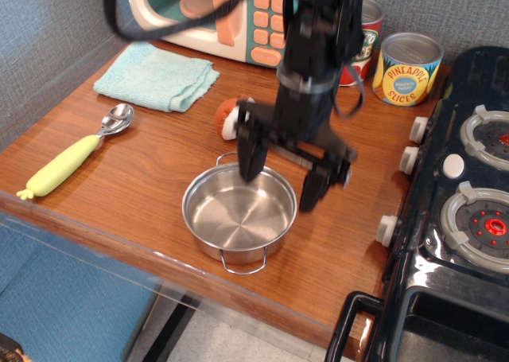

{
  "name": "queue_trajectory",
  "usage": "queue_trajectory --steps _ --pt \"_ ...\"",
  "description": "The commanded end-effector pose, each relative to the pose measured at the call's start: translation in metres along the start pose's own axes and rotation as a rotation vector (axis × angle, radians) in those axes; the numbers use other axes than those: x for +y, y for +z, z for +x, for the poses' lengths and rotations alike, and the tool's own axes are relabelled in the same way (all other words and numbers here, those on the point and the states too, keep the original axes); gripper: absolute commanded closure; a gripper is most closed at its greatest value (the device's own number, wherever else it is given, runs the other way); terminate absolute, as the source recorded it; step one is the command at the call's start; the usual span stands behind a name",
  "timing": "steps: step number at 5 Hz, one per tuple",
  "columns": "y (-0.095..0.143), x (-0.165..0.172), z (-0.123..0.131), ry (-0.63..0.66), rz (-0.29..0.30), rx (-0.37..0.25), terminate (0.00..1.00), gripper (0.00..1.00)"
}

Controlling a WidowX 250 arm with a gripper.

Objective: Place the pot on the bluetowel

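Note:
The shiny steel pot [235, 217] with two wire loop handles stands upright near the front edge of the wooden table. The light aqua-blue towel [156, 76] lies folded at the back left. My black gripper [281, 177] is open and empty. It hangs low over the pot's back right rim, its left finger [248, 153] above the pot's inside and its right finger [318, 184] outside the rim on the right. I cannot tell whether a finger touches the rim.
A toy mushroom [230, 117] lies behind the pot, partly hidden by my arm. A spoon with a yellow-green handle [73, 154] lies at the left. A toy microwave [208, 9] and two printed cans [406, 68] stand at the back. A black toy stove [465, 188] is at the right.

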State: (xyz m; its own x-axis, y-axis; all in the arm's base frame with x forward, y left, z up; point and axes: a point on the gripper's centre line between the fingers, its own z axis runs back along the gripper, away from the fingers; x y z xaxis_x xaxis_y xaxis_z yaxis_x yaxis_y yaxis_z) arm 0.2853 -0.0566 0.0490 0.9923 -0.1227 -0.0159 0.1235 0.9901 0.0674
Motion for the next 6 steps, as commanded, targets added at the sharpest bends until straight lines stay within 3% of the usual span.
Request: queue_trajectory --steps 1,2,3,4,6 --pt "-0.020 -0.014 -0.005 -0.011 0.058 -0.052 0.00 0.00" --pt "-0.030 -0.015 -0.001 -0.002 0.071 -0.072 0.00 0.00" --pt "-0.031 -0.016 0.004 -0.013 0.095 -0.094 0.00 1.00" --pt "-0.023 -0.012 0.010 -0.031 0.103 -0.141 0.00 1.00" --pt "0.016 0.013 0.005 -0.024 0.090 -0.196 0.00 1.00"
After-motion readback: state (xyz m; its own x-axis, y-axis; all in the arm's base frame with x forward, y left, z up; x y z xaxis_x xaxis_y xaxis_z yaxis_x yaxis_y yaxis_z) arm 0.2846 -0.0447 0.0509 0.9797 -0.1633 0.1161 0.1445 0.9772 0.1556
